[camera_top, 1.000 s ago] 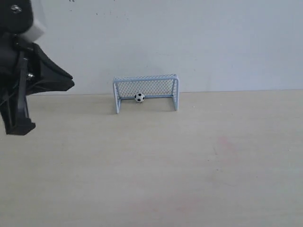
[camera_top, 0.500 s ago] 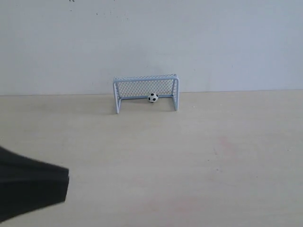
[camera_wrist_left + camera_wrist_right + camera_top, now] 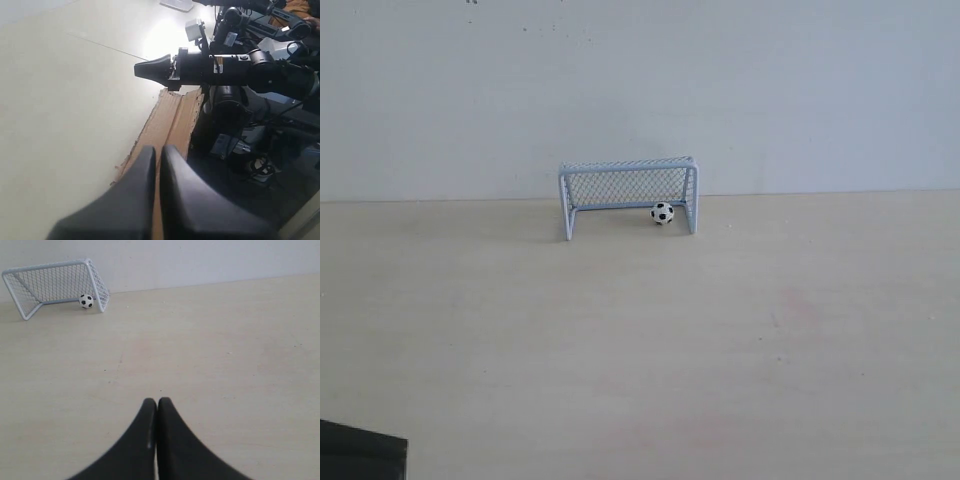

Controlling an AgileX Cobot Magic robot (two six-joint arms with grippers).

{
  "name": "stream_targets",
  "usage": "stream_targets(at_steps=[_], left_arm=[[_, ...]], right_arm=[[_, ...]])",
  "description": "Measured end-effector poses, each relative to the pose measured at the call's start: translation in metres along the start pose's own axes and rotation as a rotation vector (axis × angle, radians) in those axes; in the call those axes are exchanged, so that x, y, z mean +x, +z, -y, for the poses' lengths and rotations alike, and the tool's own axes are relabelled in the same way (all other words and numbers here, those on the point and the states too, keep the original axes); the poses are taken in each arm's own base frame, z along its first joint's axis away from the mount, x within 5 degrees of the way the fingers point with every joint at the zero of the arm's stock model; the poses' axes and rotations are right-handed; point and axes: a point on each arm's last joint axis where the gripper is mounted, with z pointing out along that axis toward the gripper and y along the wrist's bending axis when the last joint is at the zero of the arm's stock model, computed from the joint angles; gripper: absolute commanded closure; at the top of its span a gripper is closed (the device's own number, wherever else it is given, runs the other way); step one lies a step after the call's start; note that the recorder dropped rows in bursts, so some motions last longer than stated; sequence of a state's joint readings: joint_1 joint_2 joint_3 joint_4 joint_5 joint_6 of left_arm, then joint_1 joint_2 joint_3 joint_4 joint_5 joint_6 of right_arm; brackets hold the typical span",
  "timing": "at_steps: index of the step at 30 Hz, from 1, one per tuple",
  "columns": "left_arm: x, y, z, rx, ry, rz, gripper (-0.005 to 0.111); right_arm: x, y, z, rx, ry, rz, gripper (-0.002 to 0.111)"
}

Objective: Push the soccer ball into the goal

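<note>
The soccer ball (image 3: 662,213) (image 3: 86,301), white with black patches, rests inside the pale grey-blue goal (image 3: 628,167) (image 3: 47,265), close to its right post. The goal stands against the back wall. My left gripper (image 3: 158,149) is shut with nothing between its fingers; it has drawn back past the table's edge, and only a black corner of that arm (image 3: 360,455) shows at the exterior view's bottom left. My right gripper (image 3: 157,401) is shut and empty, low over the table, far from the goal; it is out of the exterior view.
The pale wooden table (image 3: 720,350) runs up to a white wall (image 3: 770,90). In the left wrist view a brown cardboard strip (image 3: 172,117) lines the table's edge, with the other arm (image 3: 225,65) and dark equipment and cables (image 3: 260,140) beyond it.
The left arm drew back from the upper left to the bottom-left corner, almost leaving the exterior view. The ball rolled rightward inside the goal, from just left of the middle to the right post.
</note>
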State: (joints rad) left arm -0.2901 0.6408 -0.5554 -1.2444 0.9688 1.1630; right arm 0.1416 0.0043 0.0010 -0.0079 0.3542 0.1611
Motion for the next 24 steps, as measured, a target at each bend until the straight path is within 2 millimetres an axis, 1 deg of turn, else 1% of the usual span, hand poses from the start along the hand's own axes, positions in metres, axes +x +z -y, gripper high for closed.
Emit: stream_targets(at_steps=[8,12,14,18,24], left_arm=[[0.000,0.000,0.000,0.000,0.000,0.000,0.102],[-0.001,-0.004,0.005,-0.009,0.024,0.022,0.102],[-0.003,-0.009,0.010,-0.019,0.048,0.055,0.102],[-0.005,-0.024,0.028,-0.036,0.121,0.138,0.102],[-0.001,-0.046,0.055,-0.048,0.243,0.235,0.102]], right_arm=[[0.000,0.000,0.000,0.000,0.000,0.000,0.109],[0.000,0.000,0.000,0.000,0.000,0.000,0.109],[0.000,0.000,0.000,0.000,0.000,0.000,0.109],[0.000,0.000,0.000,0.000,0.000,0.000,0.109],[0.000,0.000,0.000,0.000,0.000,0.000,0.109]])
